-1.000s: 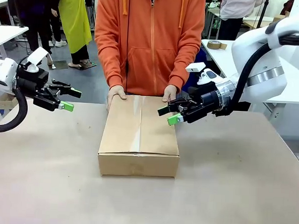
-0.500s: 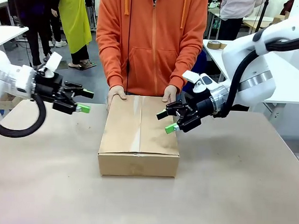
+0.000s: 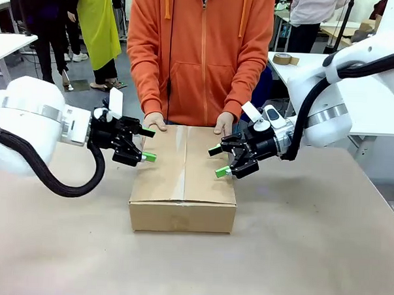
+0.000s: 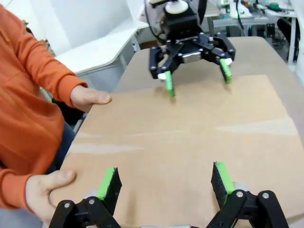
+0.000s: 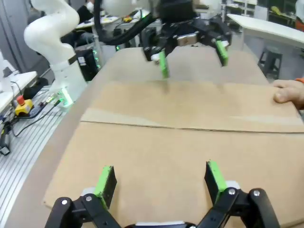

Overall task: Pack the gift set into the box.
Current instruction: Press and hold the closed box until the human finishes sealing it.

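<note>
Closing work, by the look of it: the box (image 3: 184, 179) lies on the bench (image 3: 310, 244) with its top flaps (image 3: 158, 165) folded flat. They meet at a seam (image 3: 184, 161) that runs away toward the person.

The left pincer (image 3: 149, 144) hangs released, green pads spread wide, at one long side of the box. Its fingertips point across the lid. In its own wrist view the cardboard spreads out directly ahead of and beneath the spread fingers.

The right pincer (image 3: 217, 161) is likewise released and holds nothing, poised at the opposite long edge. The box therefore sits squarely between the two, each pincer facing the other across the lid. Whether either touches the cardboard I cannot tell.

Beyond both pincers, at the far edge, a person's hand (image 3: 153, 123) and the other hand (image 3: 224, 122) rest on the lid's corners.

The gift set I judge to be inside, under the shut flaps; that cannot be checked from here.

The step in hand looks like pressing or holding the flaps down, late in the task. The next move would call for both pincers to come down together, one on each side of the seam. They would need to press evenly and keep clear of the person's fingers, so that the flaps do not spring up or the box skid along the bench.
</note>
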